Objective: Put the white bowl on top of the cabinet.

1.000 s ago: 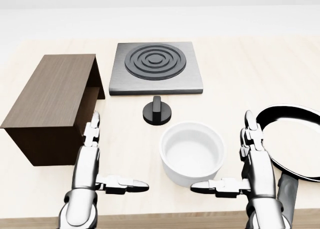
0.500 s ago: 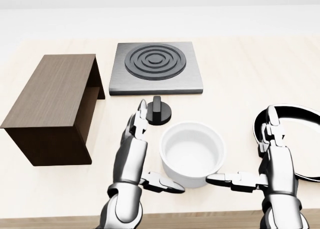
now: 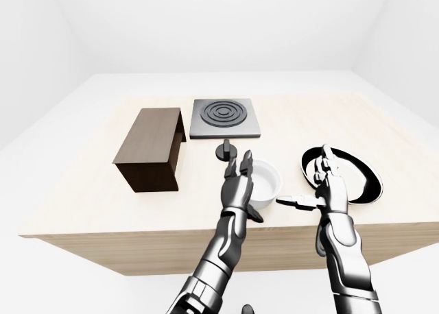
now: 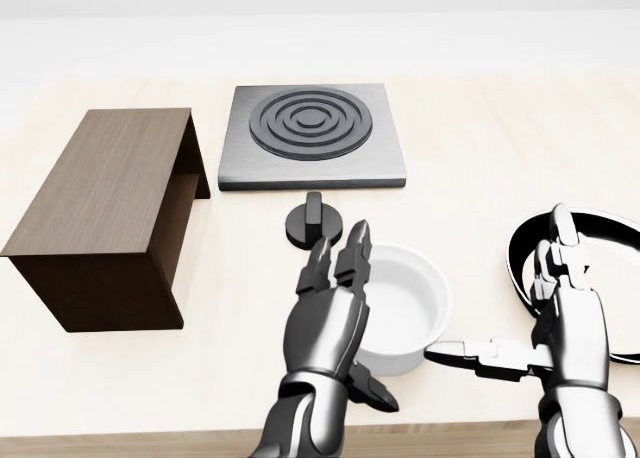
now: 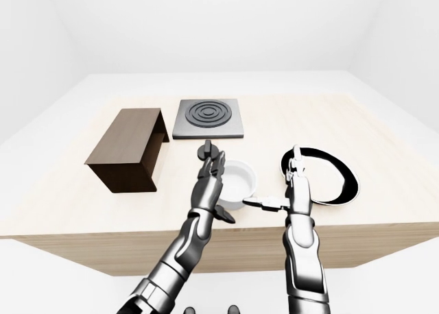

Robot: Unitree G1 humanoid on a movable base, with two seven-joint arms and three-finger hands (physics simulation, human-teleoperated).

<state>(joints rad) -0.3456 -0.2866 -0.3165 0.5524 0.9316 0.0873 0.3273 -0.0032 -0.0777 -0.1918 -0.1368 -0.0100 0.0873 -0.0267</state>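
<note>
In the head view, everything is placed from the white bowl (image 4: 408, 303), which sits on the light wooden desk (image 4: 480, 148) near its lower edge. Well to the left of the bowl lies the dark brown cabinet (image 4: 110, 213), a long box with its open end facing the right of the view. The left robot hand (image 4: 335, 313) stands against the bowl's left rim, fingers (image 4: 355, 253) spread and pointing upward, thumb low beside the bowl's base; it is released, not closed round anything. Just above and left of the bowl is a black knob (image 4: 314, 224), and further above it a grey hotplate (image 4: 312, 135) with dark rings. To the bowl's right, the right robot hand (image 4: 540, 323) is likewise released, its thumb reaching toward the bowl's lower right side. Behind that hand lies a black frying pan (image 4: 600, 278).
</note>
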